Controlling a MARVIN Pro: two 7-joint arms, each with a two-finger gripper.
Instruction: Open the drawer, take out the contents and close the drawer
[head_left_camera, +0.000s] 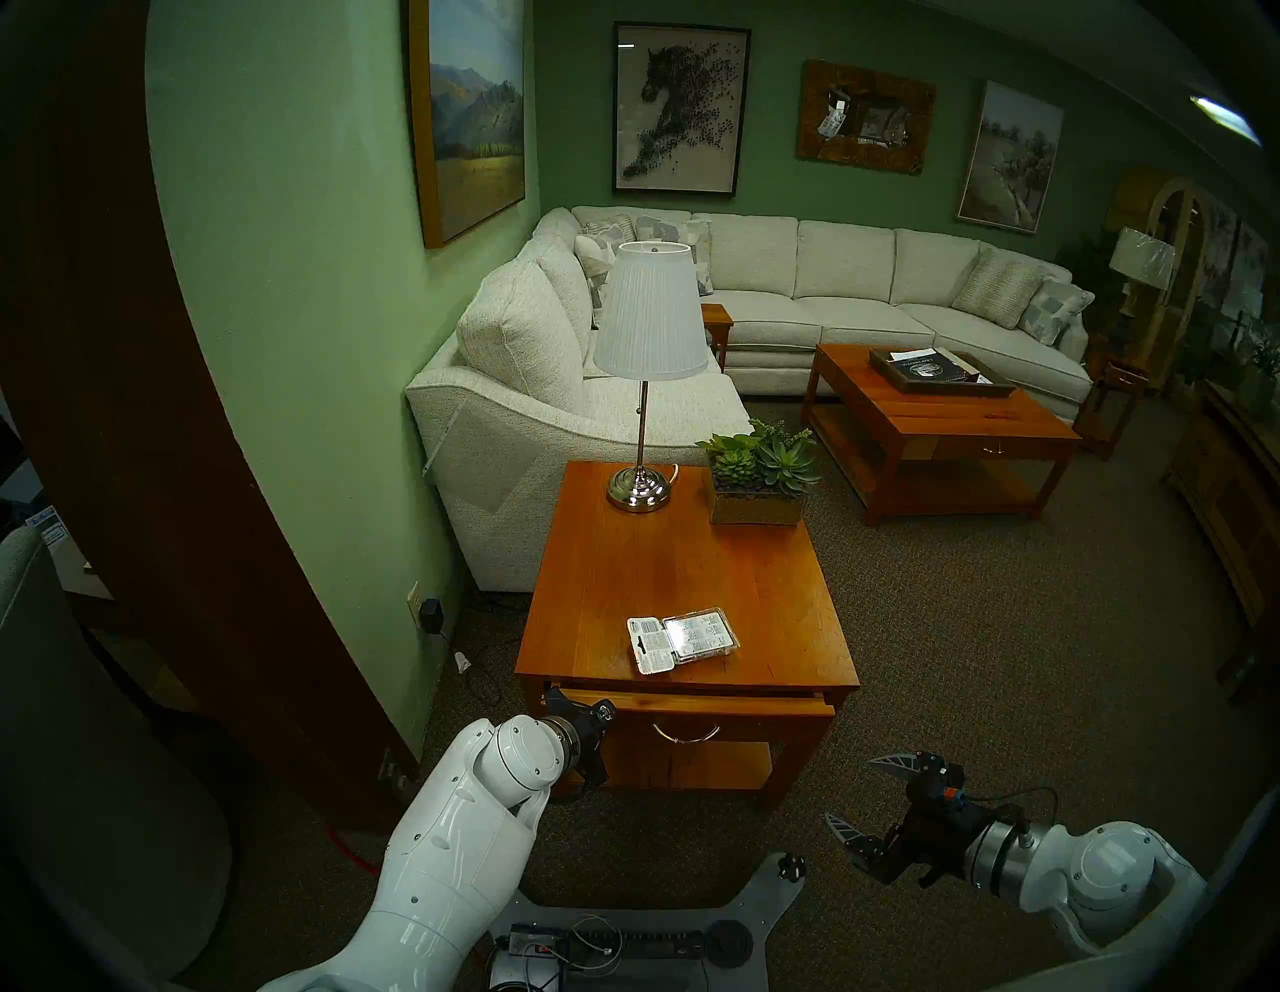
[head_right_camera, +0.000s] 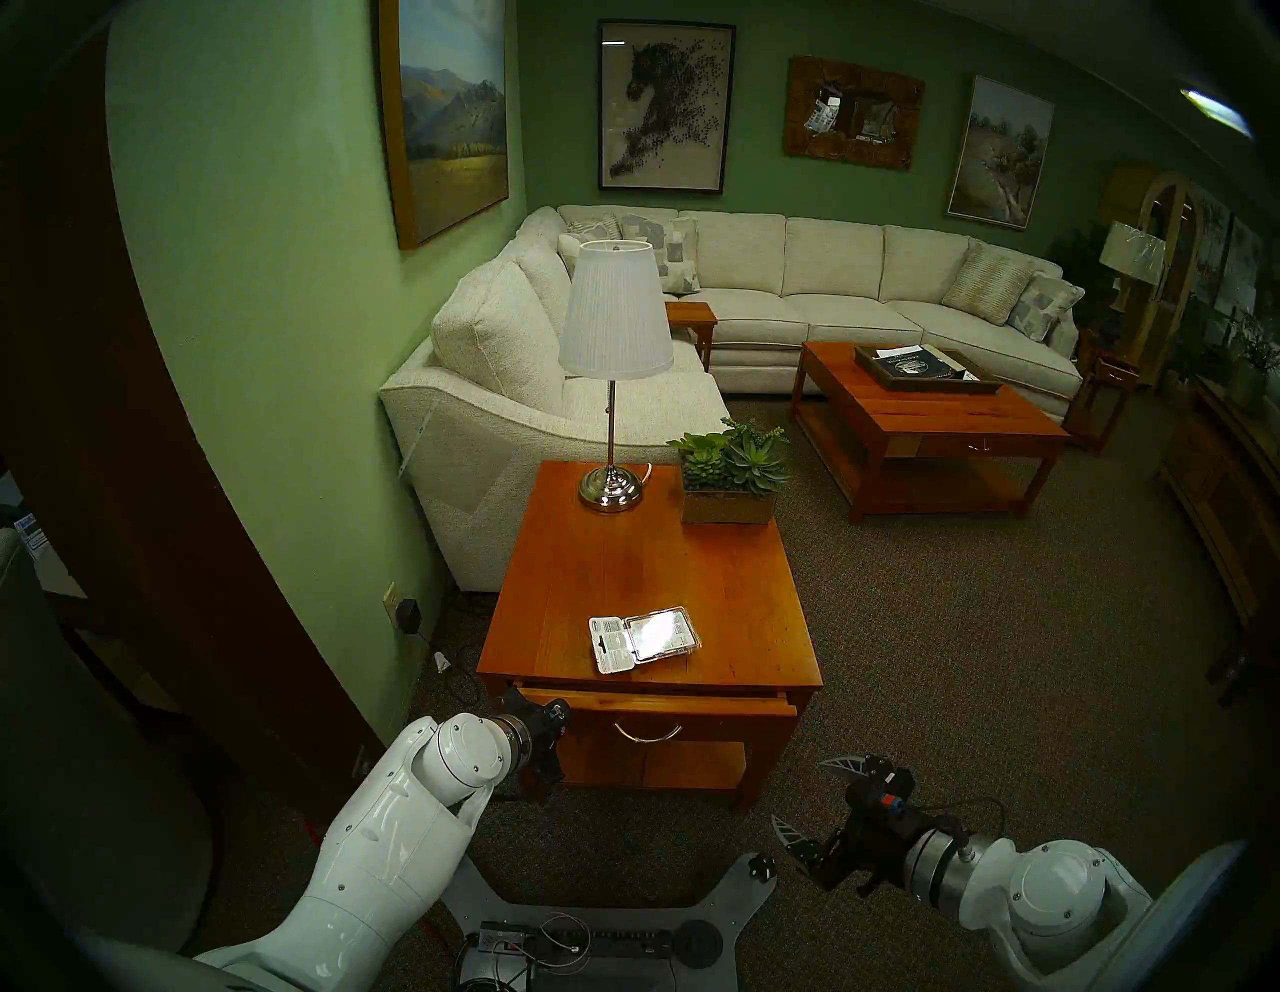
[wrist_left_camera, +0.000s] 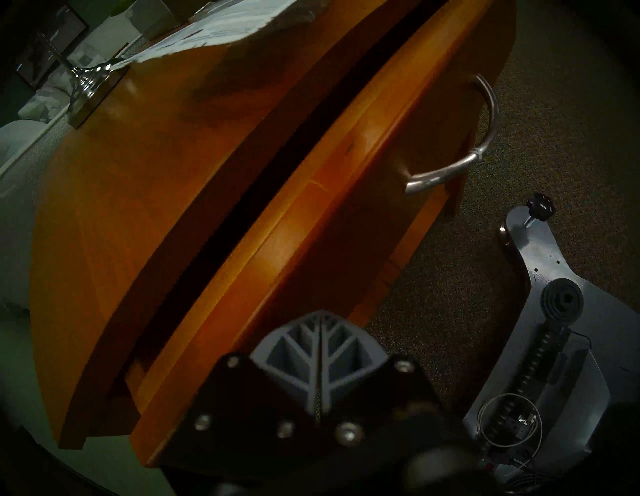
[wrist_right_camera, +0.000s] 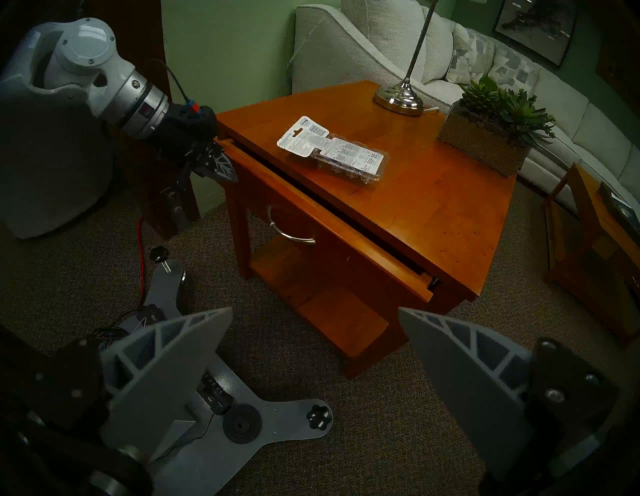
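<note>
Drawer: I'm seeing the drawer (head_left_camera: 692, 703) sticking out a little from under the worktop (head_left_camera: 692, 554), a dark slit showing behind its front; I cannot tell what is lying inside.
Handle: the handle (head_left_camera: 686, 733) is hanging free at the middle of the drawer front, nothing gripping it.
Pack: the pack (head_left_camera: 682, 639) is lying flat on the worktop near the front edge, above the drawer, tab end toward my left.
Left end effector: my left end effector (wrist_left_camera: 320, 320) is sitting at the drawer front's left end, fingers pressed together, holding nothing; whether it is touching the wood I cannot tell.
Right end effector: my right end effector (head_left_camera: 862, 796) is hovering spread wide and empty over the carpet, well apart from the worktop.
Planter: the planter (head_left_camera: 758, 499) is holding succulents at the back right corner, beside the lamp (head_left_camera: 641, 415).
</note>
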